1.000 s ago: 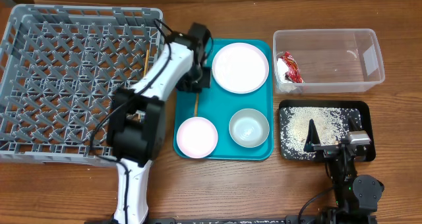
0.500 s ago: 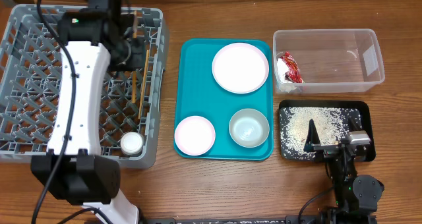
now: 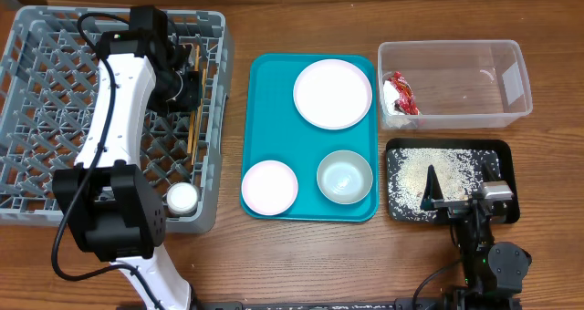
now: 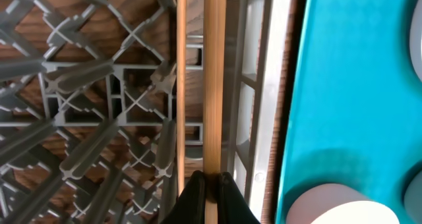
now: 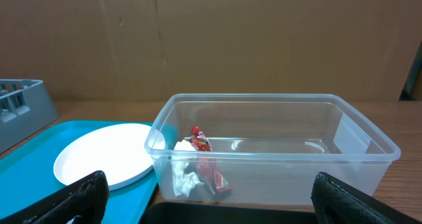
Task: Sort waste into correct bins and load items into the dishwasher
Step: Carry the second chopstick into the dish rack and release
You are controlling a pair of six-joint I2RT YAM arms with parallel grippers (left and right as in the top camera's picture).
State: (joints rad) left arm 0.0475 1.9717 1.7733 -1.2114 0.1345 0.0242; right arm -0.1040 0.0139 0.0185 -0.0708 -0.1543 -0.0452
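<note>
Looking down, I see my left fingers point(image 4: 195, 197) closed on one chopstick point(image 4: 212, 85) over the rack's point(image 3: 55, 91) right side, just inside its right wall. The second chopstick point(image 4: 180, 85) runs alongside it above the pegs. A small white cup point(image 3: 182, 197) sits in the rack's near right corner. Right of the rack, on the wooden surface point(image 3: 301, 255), is the teal tray point(image 3: 274, 100), carrying the plate point(image 3: 333, 93), the pink bowl point(image 3: 270, 186) and the green bowl point(image 3: 344, 177). Farther right of the rack, the tub point(image 3: 452, 120) holds the wrapper point(image 3: 401, 93). The black tray point(image 3: 509, 210) just in front of the tub holds the grains point(image 3: 411, 173). My right fingers point(image 5: 82, 197) are spread wide, holding nothing, over that black tray.
</note>
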